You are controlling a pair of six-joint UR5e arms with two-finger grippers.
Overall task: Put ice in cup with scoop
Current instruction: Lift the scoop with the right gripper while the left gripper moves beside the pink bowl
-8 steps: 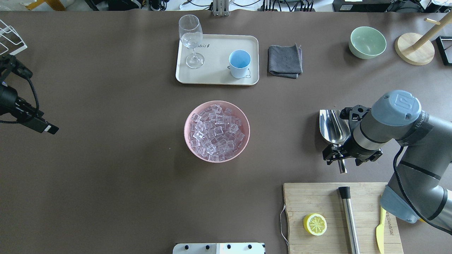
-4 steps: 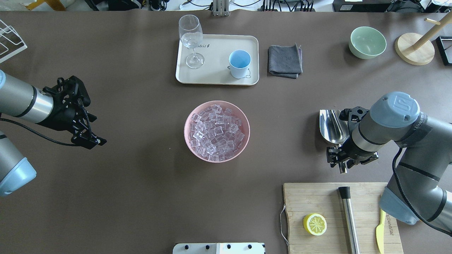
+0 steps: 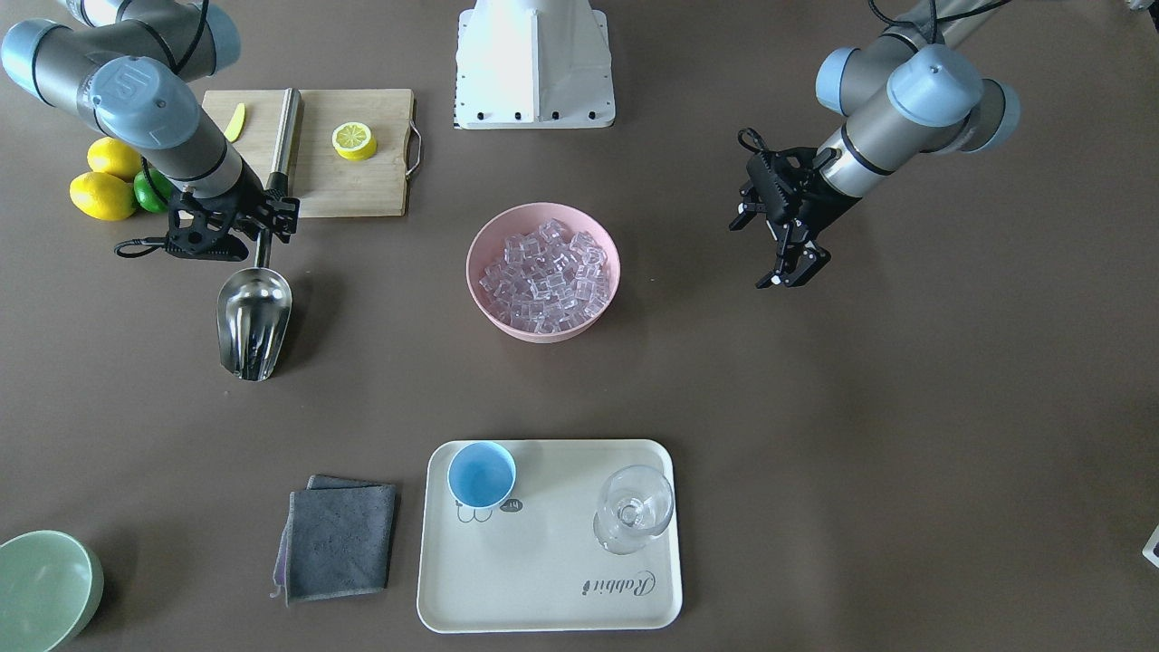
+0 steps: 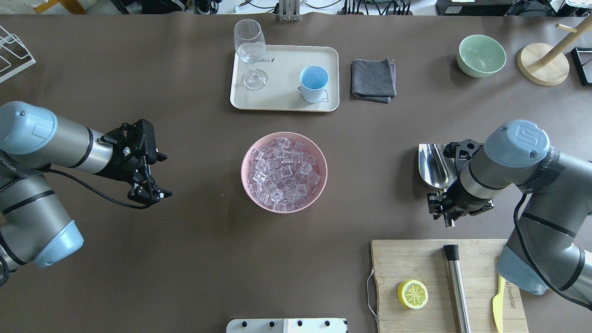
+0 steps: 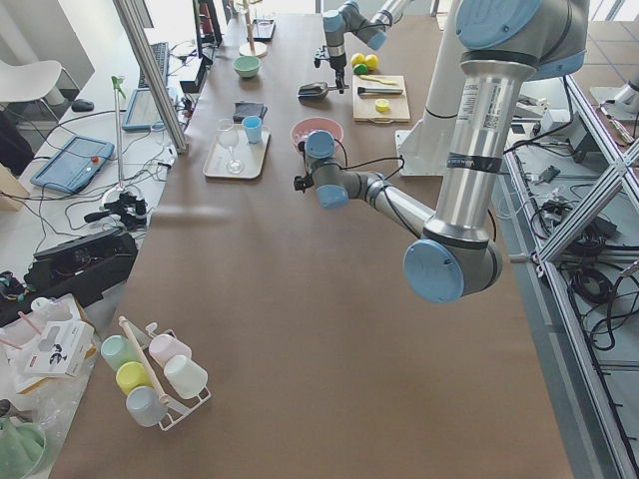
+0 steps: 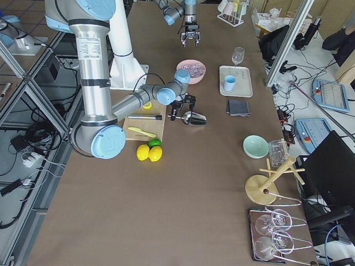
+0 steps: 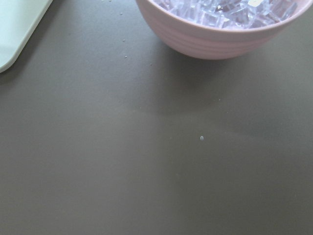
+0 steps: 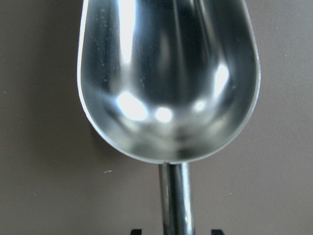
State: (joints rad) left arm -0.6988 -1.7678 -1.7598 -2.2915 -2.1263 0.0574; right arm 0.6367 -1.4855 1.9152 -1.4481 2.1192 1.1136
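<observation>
Right gripper (image 4: 445,210) is angled low over the scoop (image 4: 434,164) handle on the right, jaws either side with a gap, not clamped. Left gripper (image 4: 162,175) hovers spread wide, left of the pink bowl (image 4: 243,167) of ice (image 4: 283,172). Cup (image 4: 314,83) sits on the far tray (image 4: 282,90).

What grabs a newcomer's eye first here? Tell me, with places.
The pink bowl heaped with clear ice at the table's centre draws the eye first. Next comes the shiny scoop, lying on the table beside the cutting board, with the right gripper holding its jaws astride the handle.
</observation>
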